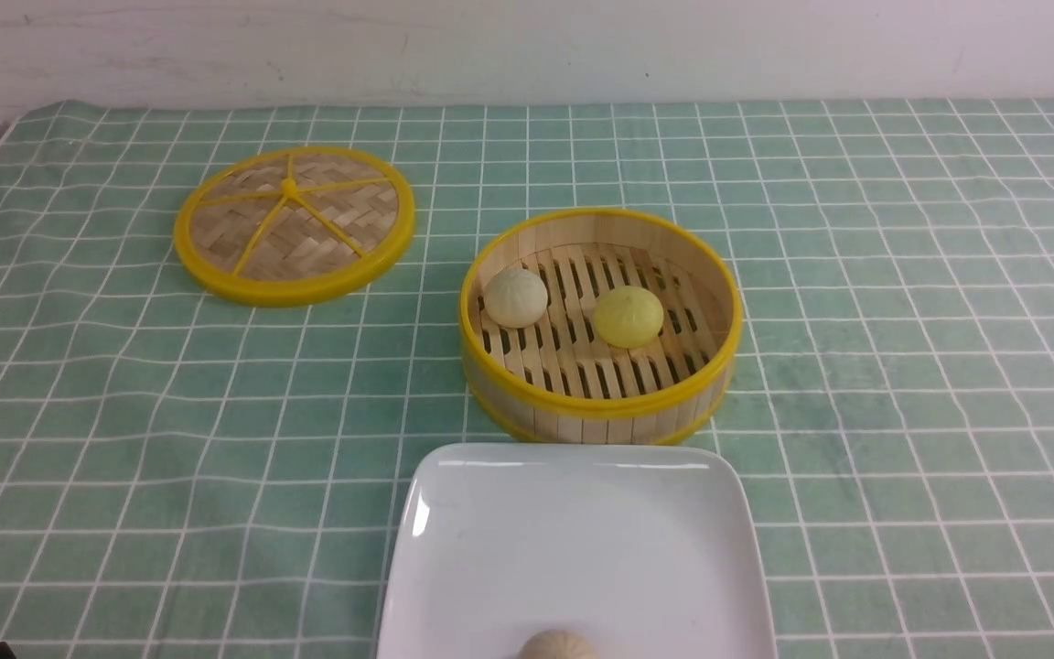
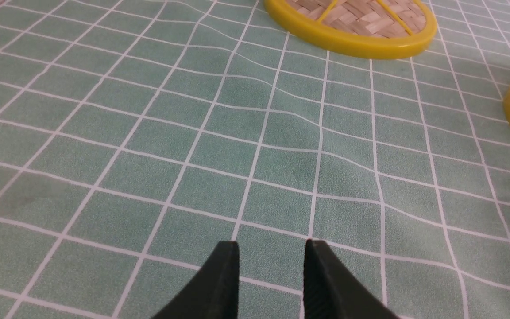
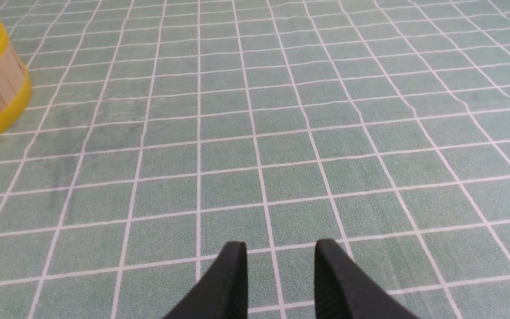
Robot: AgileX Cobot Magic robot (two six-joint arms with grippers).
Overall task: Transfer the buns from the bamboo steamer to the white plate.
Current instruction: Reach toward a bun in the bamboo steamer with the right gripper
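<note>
Both target buns are sitting in the bamboo steamer (image 1: 600, 416). The cream-white bun (image 1: 515, 297) is up by the wall on the robot's left; can't tell if it's touching. The pale yellow bun (image 1: 628, 317) is nr the middle, and the two are lying apart. The white plate (image 1: 490, 549) is lying just in front of the steamer, robot side, w/ a browner beige bun (image 1: 559, 646) showing at its near edge. That one isn't yours to move.

Your left gripper (image 2: 272, 266) is hanging over bare checked tablecloth (image 2: 104, 155), jaws parted w/ cloth showing btwn them, nothing held. Your right gripper (image 3: 280, 266) is doing the same: parted, empty, over cloth. The woven lid (image 1: 294, 224) is lying flat, well off to the left.

On handling, I'm judging the buns small, light, prob. soft, w/ a smooth round skin. They're likely slipping or rolling if you're pinching high. You're wanting to come straight down, straddling the widest part and closing gently, just enough to lift w/o denting. For the cream one you're needing the jaws lined up along the wall, else a finger is hitting the slats. The yellow one is sitting w/ room all round, so it's looking the easier pick. The steamer's prob. light too, so a sideways nudge is risking a slide.
</note>
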